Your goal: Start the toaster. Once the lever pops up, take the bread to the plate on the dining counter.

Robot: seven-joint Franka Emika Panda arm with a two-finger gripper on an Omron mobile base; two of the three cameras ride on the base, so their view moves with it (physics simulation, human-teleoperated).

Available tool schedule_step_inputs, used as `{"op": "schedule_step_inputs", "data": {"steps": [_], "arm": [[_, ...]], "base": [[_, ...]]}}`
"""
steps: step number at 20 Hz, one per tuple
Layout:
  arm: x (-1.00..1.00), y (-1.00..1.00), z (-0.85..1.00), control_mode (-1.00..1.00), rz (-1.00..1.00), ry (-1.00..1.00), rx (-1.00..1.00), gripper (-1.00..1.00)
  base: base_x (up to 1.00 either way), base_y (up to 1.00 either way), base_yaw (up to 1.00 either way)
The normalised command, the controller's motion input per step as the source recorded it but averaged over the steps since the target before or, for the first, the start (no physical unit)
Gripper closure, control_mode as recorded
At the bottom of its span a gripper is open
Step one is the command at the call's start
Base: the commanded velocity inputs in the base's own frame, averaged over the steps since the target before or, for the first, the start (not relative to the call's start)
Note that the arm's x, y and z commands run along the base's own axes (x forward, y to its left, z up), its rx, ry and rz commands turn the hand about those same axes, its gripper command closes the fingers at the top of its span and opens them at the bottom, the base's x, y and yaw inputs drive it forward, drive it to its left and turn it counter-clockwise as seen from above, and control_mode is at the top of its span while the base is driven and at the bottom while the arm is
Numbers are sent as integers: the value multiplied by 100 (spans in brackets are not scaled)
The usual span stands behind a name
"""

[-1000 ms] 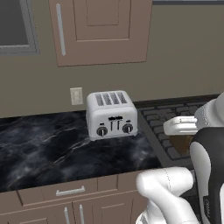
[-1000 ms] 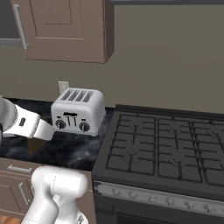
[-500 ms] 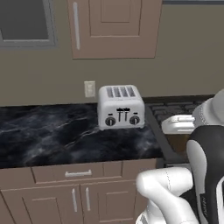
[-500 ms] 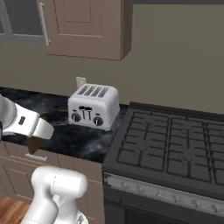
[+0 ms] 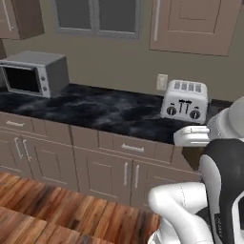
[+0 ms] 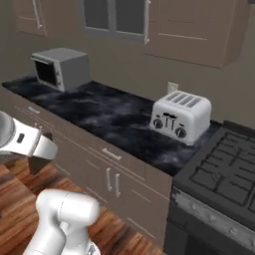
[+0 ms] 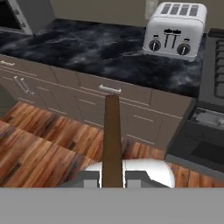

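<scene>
At the bottom of the hand view, clamps the bread [image 7: 112,135] in the gripper [image 7: 112,177], jaws closed on its lower end, showing the slice edge-on as a thin brown upright strip. Grips it that way, most likely, to keep the flat faces pinned and stop any slipping on the carry. Looks at the toaster [image 7: 175,28] from well apart, across wooden floor [image 7: 43,144] and cabinet fronts [image 7: 87,105]. Finds that toaster standing on the black marbled counter [image 5: 95,109] just beside the stove [image 6: 224,174], below a wall outlet [image 5: 162,82], with the grey microwave [image 5: 34,74] far along the same top. Seems done with the toasting step, judging by the slice out of the slots and in the grip. Leaves the trip to the plate on the dining counter, and calls for a steady wrist and a gentle, flat set-down.
</scene>
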Motion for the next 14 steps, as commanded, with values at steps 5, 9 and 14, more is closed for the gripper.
{"op": "schedule_step_inputs", "data": {"steps": [5,9,14], "arm": [[0,0,0,100,0,0,0,100],[0,0,0,100,0,0,0,100],[0,0,0,100,0,0,0,100]], "base": [[-40,6,81],[-8,0,89],[-1,0,100]]}}
